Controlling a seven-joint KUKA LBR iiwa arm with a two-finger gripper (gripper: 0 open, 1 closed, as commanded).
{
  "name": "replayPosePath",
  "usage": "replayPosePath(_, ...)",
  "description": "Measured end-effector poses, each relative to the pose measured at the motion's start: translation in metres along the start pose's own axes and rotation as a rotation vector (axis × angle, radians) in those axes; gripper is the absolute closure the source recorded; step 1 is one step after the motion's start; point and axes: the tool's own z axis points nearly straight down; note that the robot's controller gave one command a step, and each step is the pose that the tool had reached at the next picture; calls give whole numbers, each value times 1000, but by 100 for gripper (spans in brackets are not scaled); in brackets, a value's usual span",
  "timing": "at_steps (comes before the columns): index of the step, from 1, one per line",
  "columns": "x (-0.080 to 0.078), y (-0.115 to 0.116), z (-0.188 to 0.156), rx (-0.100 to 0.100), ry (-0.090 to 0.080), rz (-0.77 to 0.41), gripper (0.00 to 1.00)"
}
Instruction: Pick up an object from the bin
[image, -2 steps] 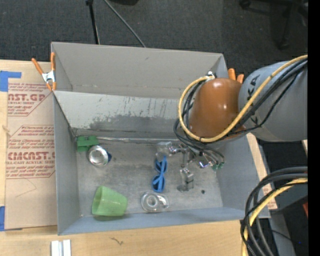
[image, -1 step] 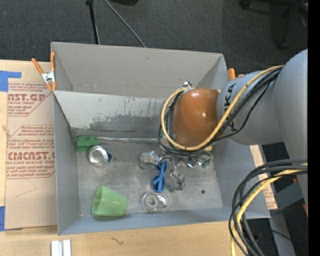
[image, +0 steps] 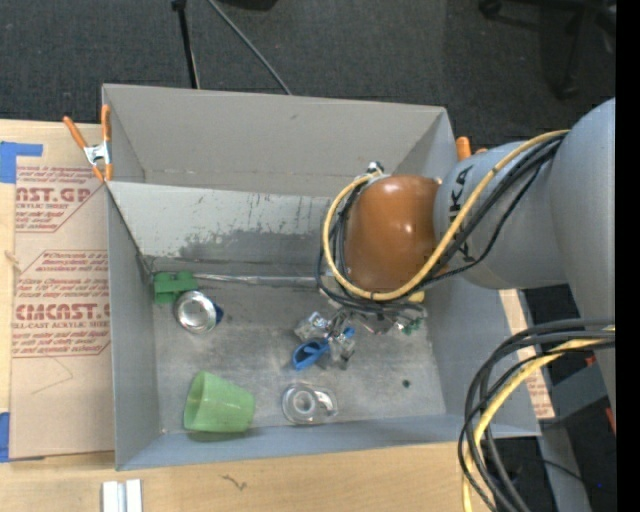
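A green cup (image: 218, 405) lies on its side in the front left corner of the grey bin (image: 270, 130). Back from the cup, toward the far wall, is a shiny silver can (image: 197, 311). A small green block (image: 170, 285) touches the can on its far side. Right of the cup, near it along the front, sits a clear round thing (image: 308, 403). Farther right of the cup and a bit back lies a little blue piece (image: 309, 352). A small shiny crinkly bit (image: 316, 325) is just beside it.

The gripper (image: 338, 338) is low over the bin floor, right next to the blue piece and the crinkly bit. I cannot tell if the gripper is squeezed closed or let go, or if it has hold of anything. Over it sits the round brown cover (image: 388, 235) on the wrist. The big grey arm (image: 570, 200) is far right of the cup, coming in over the bin's right wall.
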Motion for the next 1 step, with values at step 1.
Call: replayPosePath(1, 24, -16, -149, 7, -5, -227, 100)
